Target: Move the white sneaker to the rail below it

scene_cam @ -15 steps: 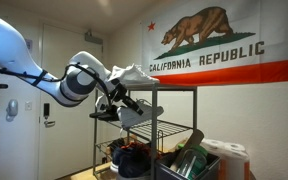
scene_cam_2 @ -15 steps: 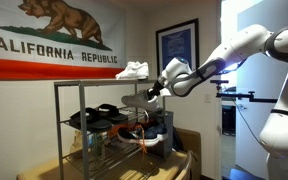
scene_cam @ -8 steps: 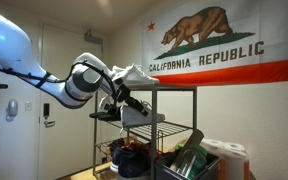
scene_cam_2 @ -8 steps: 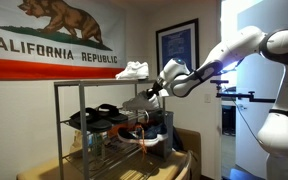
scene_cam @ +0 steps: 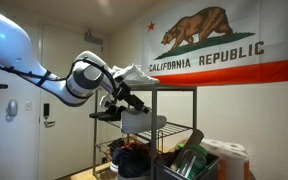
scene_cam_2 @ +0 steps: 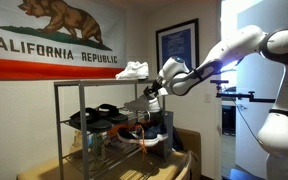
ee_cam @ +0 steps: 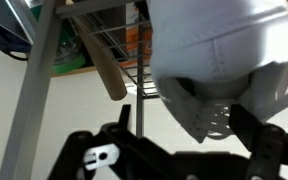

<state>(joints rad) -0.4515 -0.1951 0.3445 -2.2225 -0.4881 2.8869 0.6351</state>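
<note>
The white sneaker (scene_cam: 141,122) has come lower vs. a sec ago, the claw (scene_cam: 126,105) wide open, now approx. level w/ the rail (scene_cam: 102,115). I judge it is resting now. Its mate (scene_cam: 134,75) stays up top.

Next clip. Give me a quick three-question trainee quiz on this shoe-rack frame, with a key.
1. True or false: the gripper is shut on a white sneaker.
2. Where on the grey rack does the matching mate sit? A) the top tier B) the wire-grid tier C) the bottom tier
3. Fill in: the flag on the wall reads "California ___".

Key: 1 false; 2 A; 3 Republic.
</note>
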